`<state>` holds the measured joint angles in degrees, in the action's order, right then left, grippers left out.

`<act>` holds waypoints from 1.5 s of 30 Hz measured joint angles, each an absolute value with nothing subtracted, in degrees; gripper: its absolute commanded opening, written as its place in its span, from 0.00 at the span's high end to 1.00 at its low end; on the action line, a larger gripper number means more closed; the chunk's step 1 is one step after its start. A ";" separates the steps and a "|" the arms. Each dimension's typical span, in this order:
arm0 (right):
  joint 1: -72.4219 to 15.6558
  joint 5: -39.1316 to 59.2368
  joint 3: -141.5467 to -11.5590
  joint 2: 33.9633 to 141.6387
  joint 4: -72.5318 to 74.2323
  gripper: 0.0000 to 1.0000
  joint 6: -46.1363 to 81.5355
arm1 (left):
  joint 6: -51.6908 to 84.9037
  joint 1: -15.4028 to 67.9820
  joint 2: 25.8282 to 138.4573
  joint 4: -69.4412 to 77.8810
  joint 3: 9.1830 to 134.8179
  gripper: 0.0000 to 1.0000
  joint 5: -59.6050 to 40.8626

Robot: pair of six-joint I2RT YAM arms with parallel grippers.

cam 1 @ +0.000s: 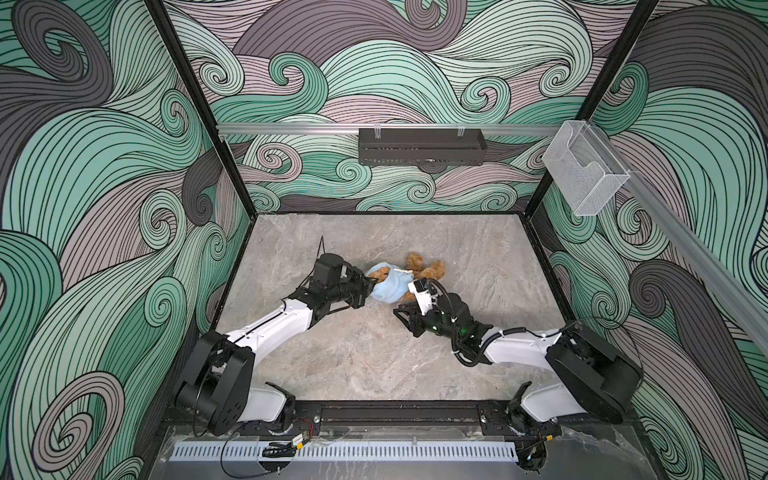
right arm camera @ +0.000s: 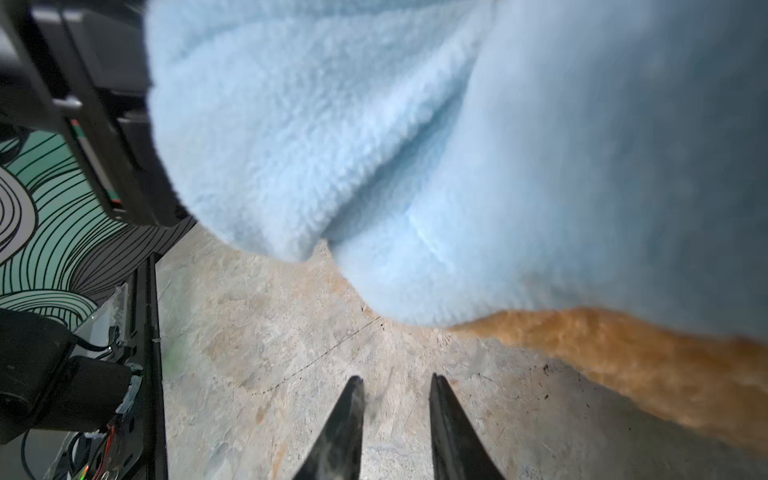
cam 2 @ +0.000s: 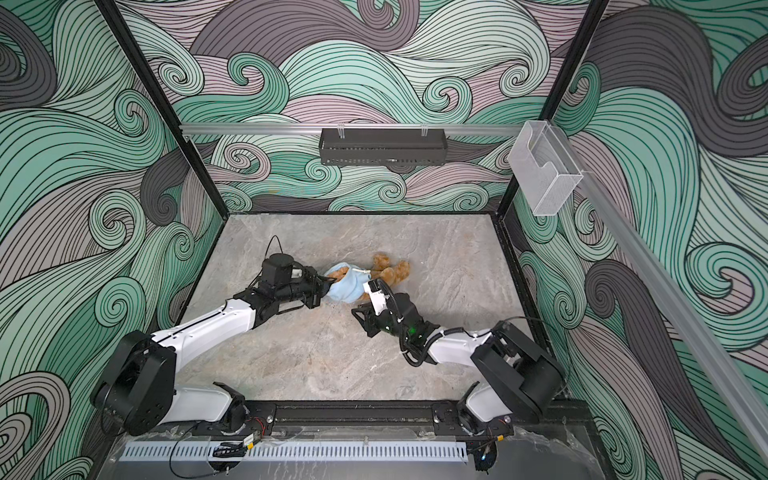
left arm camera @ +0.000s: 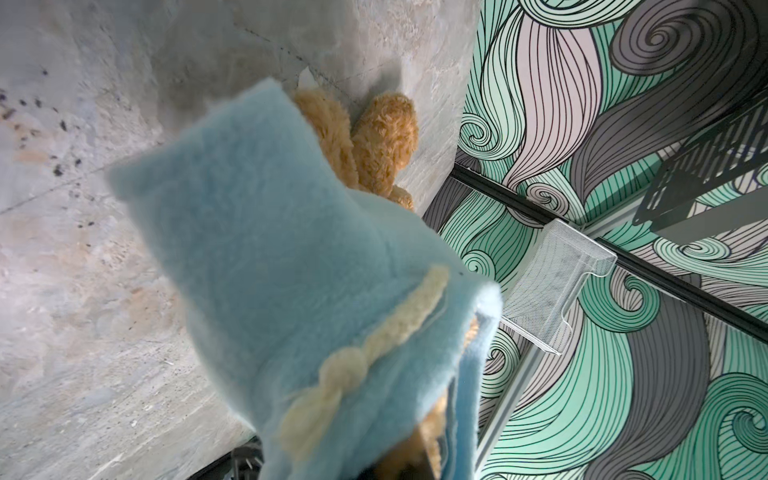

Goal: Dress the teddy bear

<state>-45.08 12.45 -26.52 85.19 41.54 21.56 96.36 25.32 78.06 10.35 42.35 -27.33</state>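
While the left end effector [cam 1: 368,283] is pinching shut on the edge of the light blue shirt [cam 1: 388,286], we are seeing the teddy bear [cam 1: 428,268] lying on the surface [cam 1: 374,365] just beyond that end effector, with the shirt covering the part of the bear nearest to it. In both top views the bear's golden-brown limbs are sticking out of the shirt on the side away from the left end effector. In the left wrist view the shirt [left arm camera: 270,249] is filling the foreground, a cream trim [left arm camera: 399,320] is running across it, and the bear's [left arm camera: 386,137] furry limbs are showing past its far edge. The right end effector [cam 1: 401,315] is sitting close beside the shirt; we are finding its jaws a narrow gap apart with only bare surface between them. In the right wrist view the shirt [right arm camera: 332,124] is bulging just ahead of the fingertips [right arm camera: 353,399], apart from them, and a strip of the bear's fur [right arm camera: 644,365] is lying ahead and off to one side.
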 measured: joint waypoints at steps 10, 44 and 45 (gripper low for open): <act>-46.48 9.67 -27.68 90.65 48.84 0.71 23.59 | 98.43 26.06 78.81 12.51 42.35 1.00 -27.62; -40.21 -1.34 -20.36 82.04 41.30 1.00 19.46 | 88.66 23.86 79.46 2.87 45.41 1.00 -32.42; -39.22 -1.10 -19.81 81.41 40.07 1.00 19.22 | 87.92 23.53 79.40 2.22 45.41 1.00 -32.88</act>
